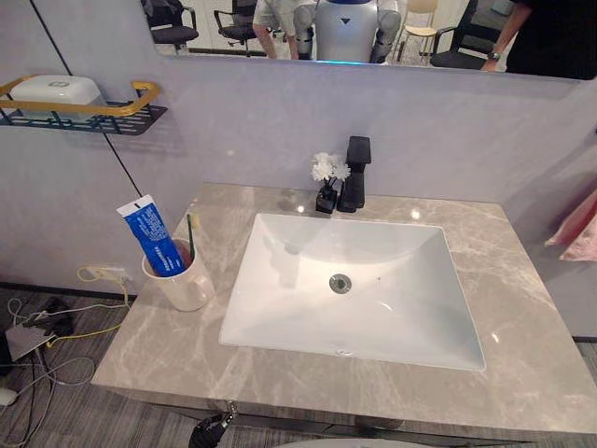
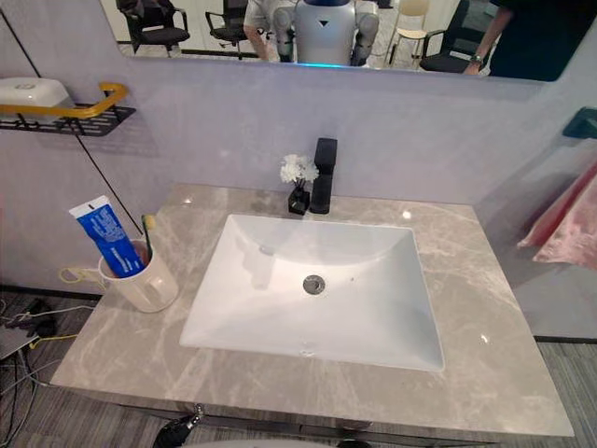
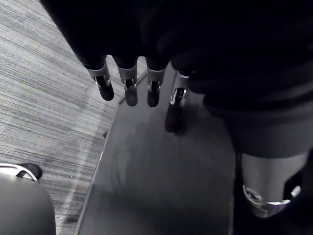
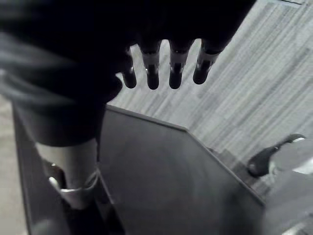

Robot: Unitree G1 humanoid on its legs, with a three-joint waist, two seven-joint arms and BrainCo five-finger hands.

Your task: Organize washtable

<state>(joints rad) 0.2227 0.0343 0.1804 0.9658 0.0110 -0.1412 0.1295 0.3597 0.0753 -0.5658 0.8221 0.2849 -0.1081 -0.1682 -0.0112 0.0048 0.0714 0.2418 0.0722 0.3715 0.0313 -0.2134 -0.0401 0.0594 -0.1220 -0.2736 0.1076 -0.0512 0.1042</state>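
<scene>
A white cup (image 1: 183,282) stands on the grey marble washtable (image 1: 522,327) left of the white sink (image 1: 354,289). A blue toothpaste tube (image 1: 153,237) and a green toothbrush (image 1: 190,235) stick up out of the cup. My left hand (image 3: 128,84) hangs over the grey floor with its fingers straight and nothing in it. My right hand (image 4: 165,66) hangs over the floor as well, fingers relaxed and empty.
A black faucet (image 1: 354,174) and a small black vase of white flowers (image 1: 328,179) stand behind the sink. A wall shelf (image 1: 84,112) with a gold rail holds a white box (image 1: 54,90). Pink cloth (image 1: 578,229) hangs at the right. A mirror (image 1: 373,33) runs above.
</scene>
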